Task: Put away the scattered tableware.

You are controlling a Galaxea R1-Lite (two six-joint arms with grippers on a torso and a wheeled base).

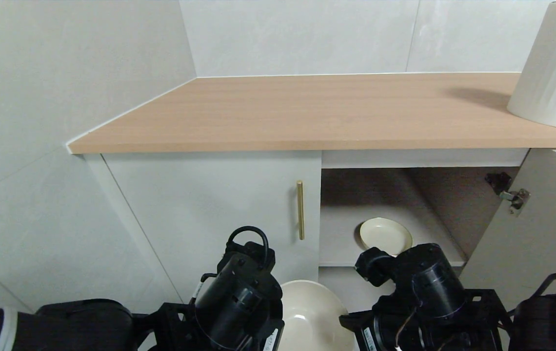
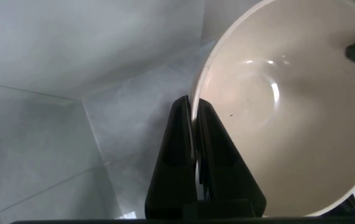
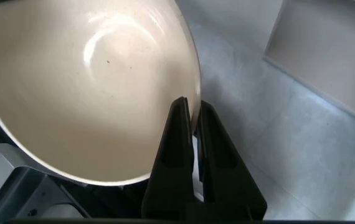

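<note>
A large cream bowl (image 1: 309,317) hangs low in front of the cabinet, held between my two arms. My left gripper (image 2: 195,134) is shut on one side of the bowl's (image 2: 289,106) rim. On the opposite side of the rim, my right gripper (image 3: 193,124) is also shut on the bowl (image 3: 90,87). The bowl is empty and glossy inside. A small cream plate (image 1: 385,236) lies on the shelf (image 1: 341,248) inside the open right half of the cabinet, beyond the right arm.
The cabinet's left door (image 1: 209,209) is closed, with a gold handle (image 1: 300,209). Its right door (image 1: 526,239) stands swung open to the right. A wooden countertop (image 1: 331,112) runs above, with a white ribbed object (image 1: 553,68) at its right end. Grey tiled floor (image 3: 277,143) lies below.
</note>
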